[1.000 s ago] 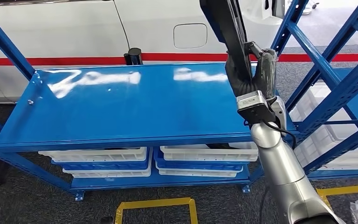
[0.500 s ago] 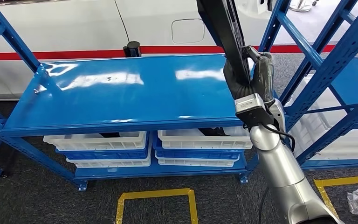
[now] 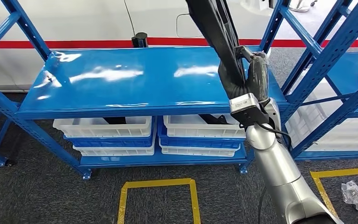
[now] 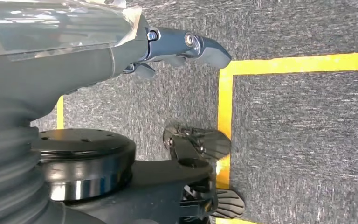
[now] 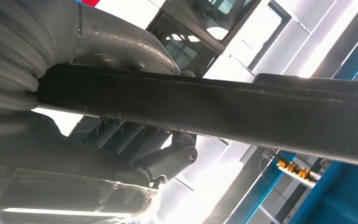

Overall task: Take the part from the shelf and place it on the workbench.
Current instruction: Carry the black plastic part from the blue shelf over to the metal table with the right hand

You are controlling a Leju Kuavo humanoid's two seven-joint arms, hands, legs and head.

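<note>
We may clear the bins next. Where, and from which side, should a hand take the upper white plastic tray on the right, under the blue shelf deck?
Probably its front rim, approached from the front. The upper white plastic tray sits close under the blue shelf deck, which covers its top, while its long front lip faces outward.

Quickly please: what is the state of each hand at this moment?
Left hand: open, holding nothing, hanging above the floor.
Right hand: closed around the long black part, raised above the blue workbench.
</note>
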